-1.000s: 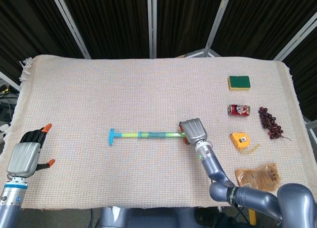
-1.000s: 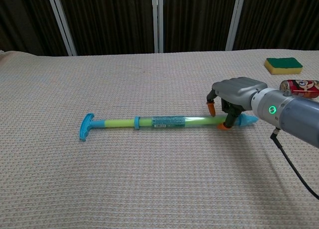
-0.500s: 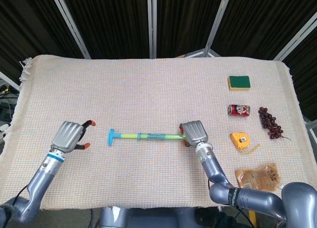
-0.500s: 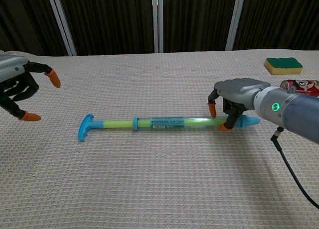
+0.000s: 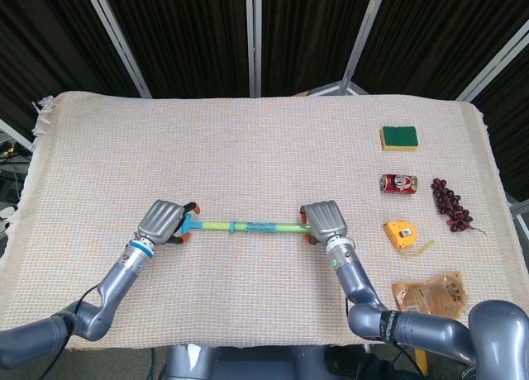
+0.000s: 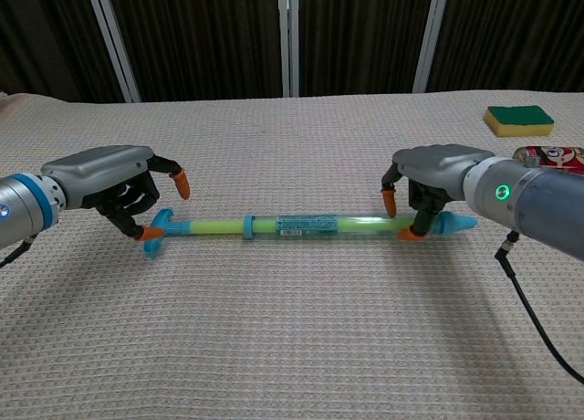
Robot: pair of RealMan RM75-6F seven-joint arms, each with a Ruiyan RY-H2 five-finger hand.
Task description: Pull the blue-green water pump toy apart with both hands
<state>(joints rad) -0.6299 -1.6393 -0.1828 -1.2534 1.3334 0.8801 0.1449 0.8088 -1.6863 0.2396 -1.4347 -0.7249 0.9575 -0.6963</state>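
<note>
The blue-green water pump toy (image 5: 248, 226) (image 6: 301, 225) lies across the middle of the cloth, its T-handle (image 6: 155, 234) at the left and its blue nozzle (image 6: 454, 224) at the right. My right hand (image 5: 324, 220) (image 6: 433, 175) arches over the tube just short of the nozzle and grips it, one fingertip behind the tube and one in front. My left hand (image 5: 163, 221) (image 6: 105, 184) hovers at the T-handle with its fingers spread around it. One orange fingertip (image 6: 151, 232) touches the handle, and the hand has no closed hold on it.
At the right lie a green and yellow sponge (image 5: 399, 137) (image 6: 518, 119), a red can (image 5: 397, 182) (image 6: 549, 159), dark grapes (image 5: 450, 204), a yellow tape measure (image 5: 402, 235) and a snack packet (image 5: 428, 294). The woven cloth (image 5: 248, 140) covers the table.
My left hand has swept in from the table's left edge to the T-handle. The right hand and the toy have stayed in place.
</note>
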